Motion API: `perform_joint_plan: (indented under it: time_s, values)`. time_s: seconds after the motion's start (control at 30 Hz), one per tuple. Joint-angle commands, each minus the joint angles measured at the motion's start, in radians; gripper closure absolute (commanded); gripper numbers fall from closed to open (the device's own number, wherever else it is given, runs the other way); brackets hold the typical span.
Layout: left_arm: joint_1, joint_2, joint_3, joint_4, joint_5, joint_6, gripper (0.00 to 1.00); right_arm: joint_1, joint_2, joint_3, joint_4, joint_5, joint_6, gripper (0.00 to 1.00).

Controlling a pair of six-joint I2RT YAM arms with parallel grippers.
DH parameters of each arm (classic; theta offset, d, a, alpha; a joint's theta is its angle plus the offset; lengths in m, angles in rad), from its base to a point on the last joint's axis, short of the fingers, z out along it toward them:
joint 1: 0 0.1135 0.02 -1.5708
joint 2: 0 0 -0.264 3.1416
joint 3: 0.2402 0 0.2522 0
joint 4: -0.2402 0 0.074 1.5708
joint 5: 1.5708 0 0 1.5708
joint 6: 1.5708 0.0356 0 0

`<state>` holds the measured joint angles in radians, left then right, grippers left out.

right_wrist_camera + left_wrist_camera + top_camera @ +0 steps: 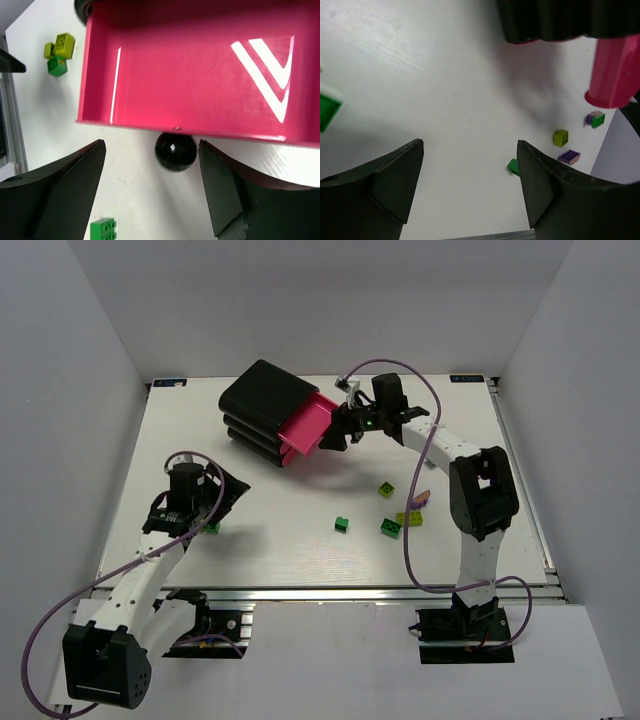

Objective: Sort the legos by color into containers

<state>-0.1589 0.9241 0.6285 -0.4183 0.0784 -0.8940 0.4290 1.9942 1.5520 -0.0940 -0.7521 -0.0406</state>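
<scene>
right gripper fingers fill the foreground of its wrist view; spread wide, gripping nothing; dark round knob shows in the gap between them with clearance on both sides, can't tell if it's at fingertip depth; knob sits on the front of the pink drawer, which is pulled out of the black casing; from above it looks like the top drawer of the stack; casing stands toward the back of the table, a bit left of centre, turned at an angle

left gripper jaws also wide apart, nothing between them; it hangs over the left side of the table, near the casing but apart from it; lone green brick lies just beside it on the near side

other legos lie loose on the table right of centre, well apart from the drawer: centre green brick on its own; right green brick just beside the lower yellow-green brick; purple brick just behind those; upper yellow-green brick a little farther back; every brick i can see is on the tabletop
</scene>
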Motion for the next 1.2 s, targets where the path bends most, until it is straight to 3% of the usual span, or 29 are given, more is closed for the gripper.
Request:
perform_joint_plan:
  time_s: [0.0,0.2,0.43,0.63,0.73,0.93,1.17]
  values:
    - [-0.004,-0.004,0.020,-0.181,-0.130,-0.204,0.15,-0.010,-0.092,-0.019,-0.055,-0.046,-0.053,0.20]
    - [-0.004,0.136,0.082,-0.353,-0.255,-0.344,0.14,-0.070,-0.210,-0.157,-0.179,-0.029,-0.208,0.22]
    - [-0.004,0.363,0.122,-0.332,-0.331,-0.353,0.14,-0.125,-0.334,-0.300,-0.338,-0.128,-0.373,0.18]
    - [-0.013,0.456,0.134,-0.347,-0.376,-0.382,0.14,-0.153,-0.385,-0.369,-0.383,-0.180,-0.439,0.16]
    - [-0.002,0.495,0.151,-0.329,-0.405,-0.398,0.17,-0.164,-0.397,-0.382,-0.397,-0.200,-0.456,0.17]
    - [0.007,0.594,0.200,-0.343,-0.463,-0.416,0.35,-0.188,-0.445,-0.434,-0.421,-0.231,-0.512,0.19]
    - [0.007,0.637,0.244,-0.366,-0.496,-0.422,0.32,-0.225,-0.492,-0.478,-0.441,-0.259,-0.545,0.20]
